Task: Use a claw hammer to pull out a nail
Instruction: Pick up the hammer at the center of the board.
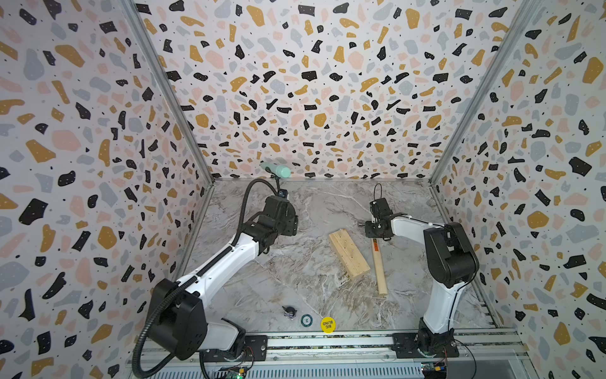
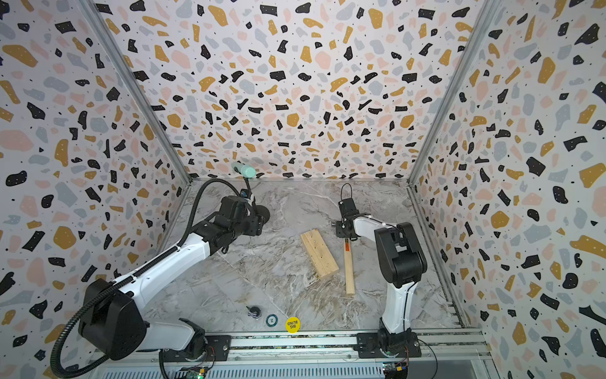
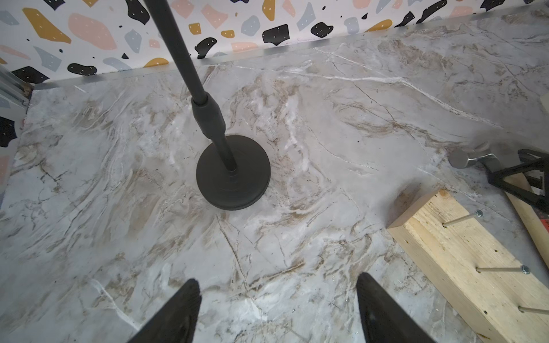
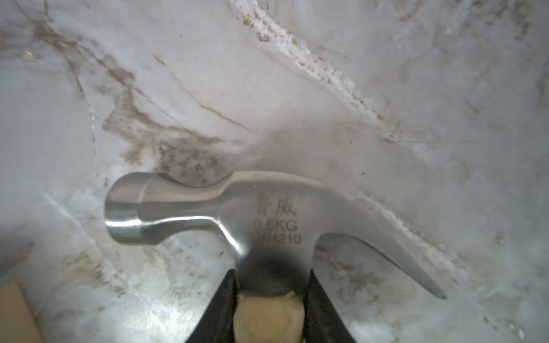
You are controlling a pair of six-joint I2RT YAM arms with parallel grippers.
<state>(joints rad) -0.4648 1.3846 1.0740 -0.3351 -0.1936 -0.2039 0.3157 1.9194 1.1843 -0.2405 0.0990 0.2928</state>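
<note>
Claw hammer [image 1: 378,266]: lies flat on the bench [image 1: 295,282], right of centre in both top views, just beside the wood block [image 1: 349,254]. Likely to pivot or slip on lifting, being clamped only at the neck by the closed right gripper [image 4: 271,285], long handle unsupported; could knock the block and its nails [image 3: 460,219]. Runs from butt at lower frame up to head, striking face toward frame left. Farther up, left gripper [image 3: 278,285]: wide open, empty.
</note>
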